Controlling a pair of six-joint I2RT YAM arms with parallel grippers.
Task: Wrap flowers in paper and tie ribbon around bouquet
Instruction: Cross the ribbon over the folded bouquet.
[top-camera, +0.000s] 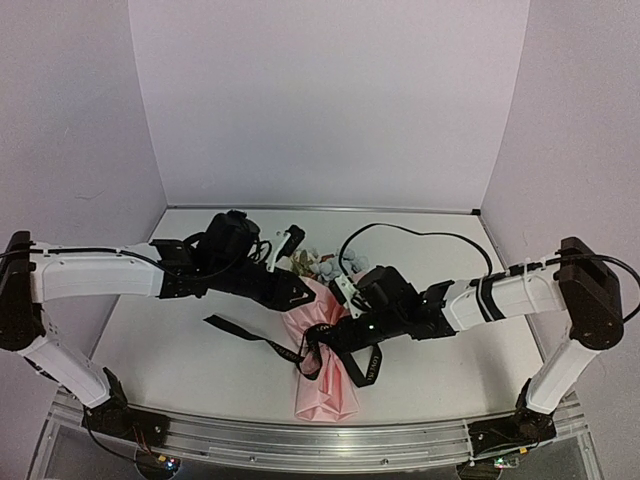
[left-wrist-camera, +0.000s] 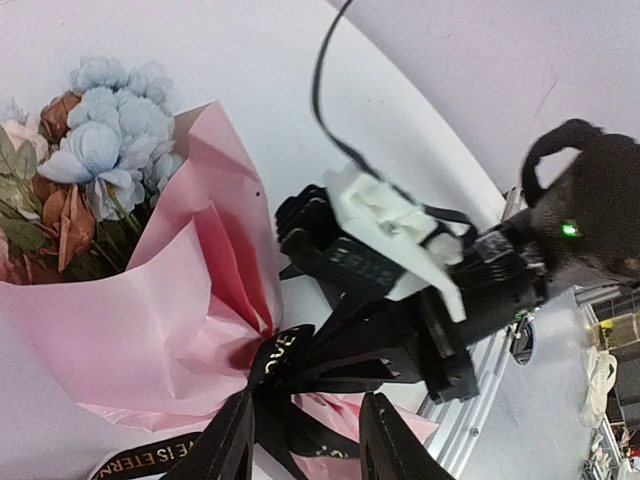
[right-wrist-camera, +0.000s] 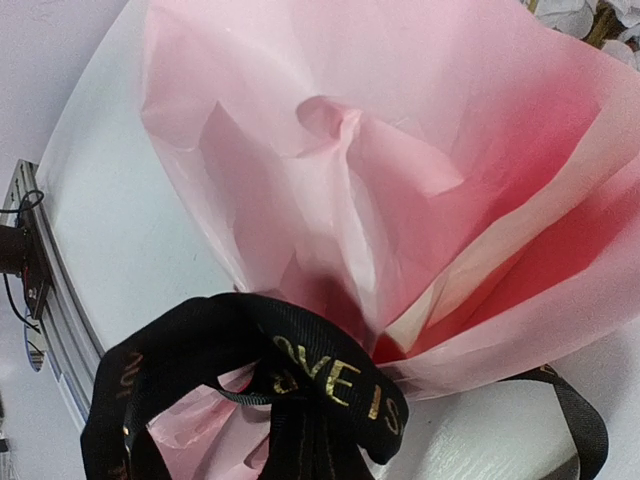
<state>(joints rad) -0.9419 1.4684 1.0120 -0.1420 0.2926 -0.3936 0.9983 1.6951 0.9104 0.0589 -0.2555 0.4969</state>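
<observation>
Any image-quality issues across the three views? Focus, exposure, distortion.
Top external: soft, even light, faint lilac cast, front rail bowed by the lens. Left wrist: flowers sharp, table edge curved by fisheye. Right wrist: paper fills the frame, slightly soft; ribbon lettering legible.

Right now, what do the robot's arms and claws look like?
The left arm and right arm are long white tubes with chunky black joints. The left claw and right claw are black with white plastic pieces. A thin black cable loops behind them.
</observation>
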